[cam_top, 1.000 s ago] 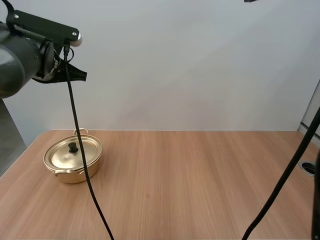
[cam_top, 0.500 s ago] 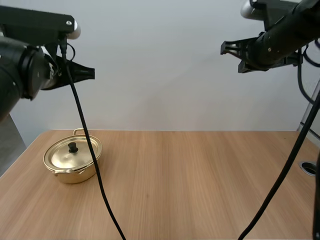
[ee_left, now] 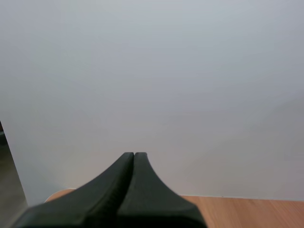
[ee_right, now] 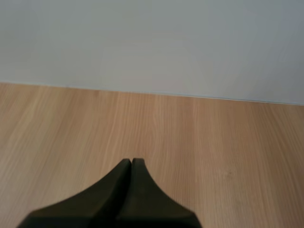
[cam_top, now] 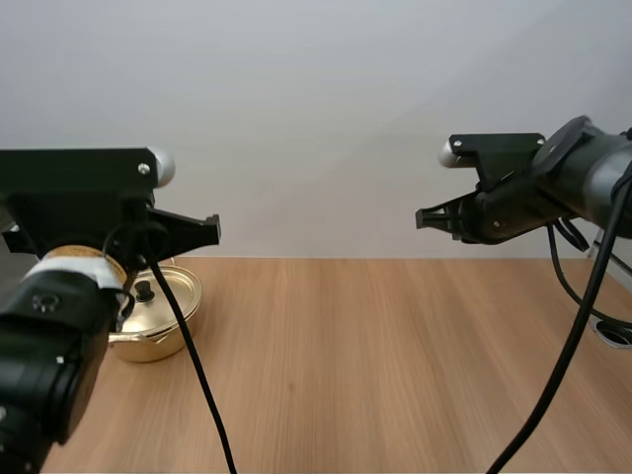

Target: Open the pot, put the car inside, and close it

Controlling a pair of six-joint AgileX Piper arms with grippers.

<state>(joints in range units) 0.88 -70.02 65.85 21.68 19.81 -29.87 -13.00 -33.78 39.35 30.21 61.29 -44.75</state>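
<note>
At the left of the high view, your left arm looms in the near foreground, raised above the bench. Its jaws point forward, up in the air. In the left wrist view they lie pressed together as one dark wedge, holding nothing, aimed at the plain wall above the bench's back edge. Just behind that arm, the gold pot sits on the bench near its back left corner, partly hidden by the arm, with its lid on and the black knob upright. At the right, your right arm hangs high over the bench, well apart from the pot, jaws pointing forward and down. The right wrist view shows them pressed together, empty, above bare wood.
</note>
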